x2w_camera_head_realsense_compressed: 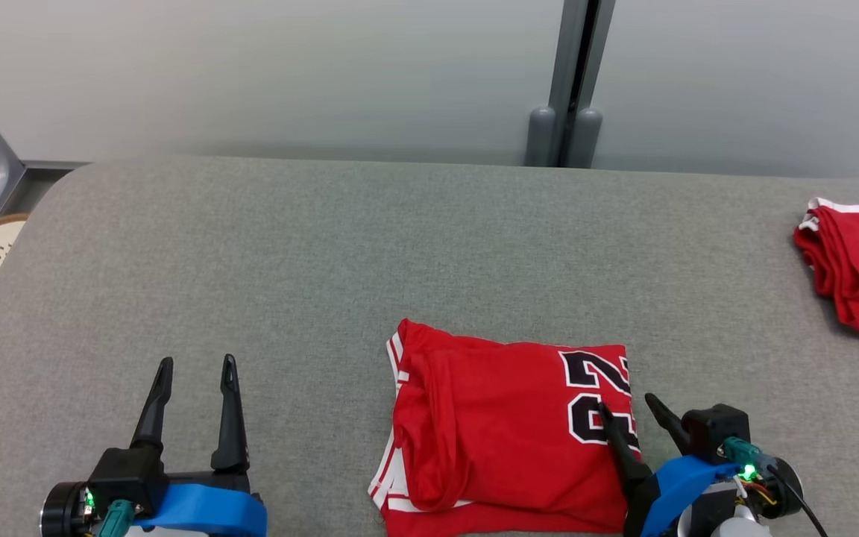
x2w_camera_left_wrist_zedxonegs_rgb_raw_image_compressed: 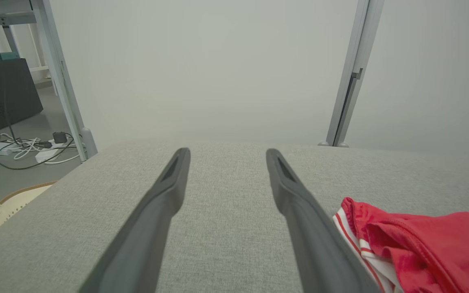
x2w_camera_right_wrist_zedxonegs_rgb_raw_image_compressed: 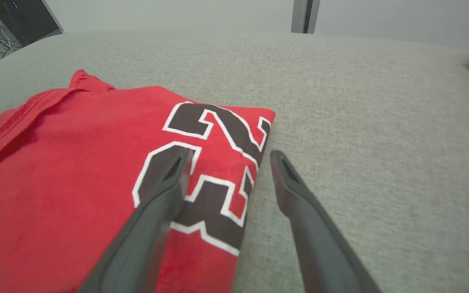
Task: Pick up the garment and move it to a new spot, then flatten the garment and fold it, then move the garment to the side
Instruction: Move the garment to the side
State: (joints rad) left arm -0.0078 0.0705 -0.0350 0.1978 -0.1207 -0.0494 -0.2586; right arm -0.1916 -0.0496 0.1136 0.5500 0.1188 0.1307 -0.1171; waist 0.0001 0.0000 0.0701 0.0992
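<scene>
Grey table, jersey folded: your right gripper gapes astride its edge, left gripper spread too. Pinch every layer before dragging.

The bench was seen bare across its left half and along its far edge, where free passage was offered. Near the near edge, right of centre, the way was blocked by the folded red garment. A second red garment was heaped at the right edge. Beyond the far edge, reach was closed off by a wall and a grey post.
</scene>
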